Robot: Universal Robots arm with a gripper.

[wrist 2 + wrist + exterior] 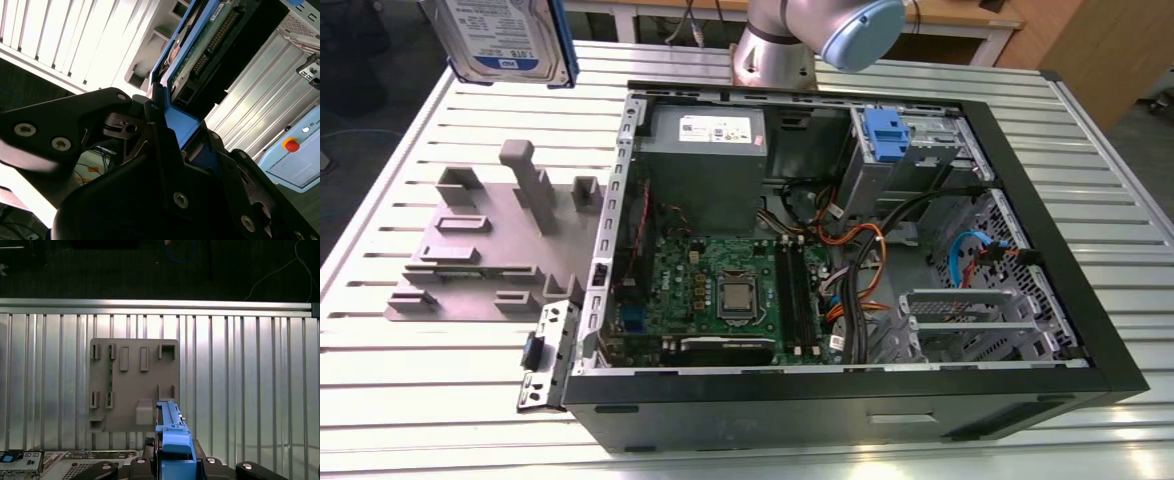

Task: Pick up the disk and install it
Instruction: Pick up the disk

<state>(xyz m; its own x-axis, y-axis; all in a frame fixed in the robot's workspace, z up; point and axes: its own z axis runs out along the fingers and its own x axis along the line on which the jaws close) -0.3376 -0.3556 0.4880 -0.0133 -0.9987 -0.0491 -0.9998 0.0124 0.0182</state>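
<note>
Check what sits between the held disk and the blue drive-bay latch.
In the exterior view, the grey power supply sits between the disk and the blue latch.

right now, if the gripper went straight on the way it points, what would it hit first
Most likely the grey plastic fixture plate on the ribbed metal table: in the first wrist view the gripper, shut on the blue-framed silver disk, points at it, disk edge leading. Gap unclear.

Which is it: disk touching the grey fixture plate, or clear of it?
Apart. In the exterior view the disk hangs well above the grey fixture plate, with bare table slats showing between them.
</note>
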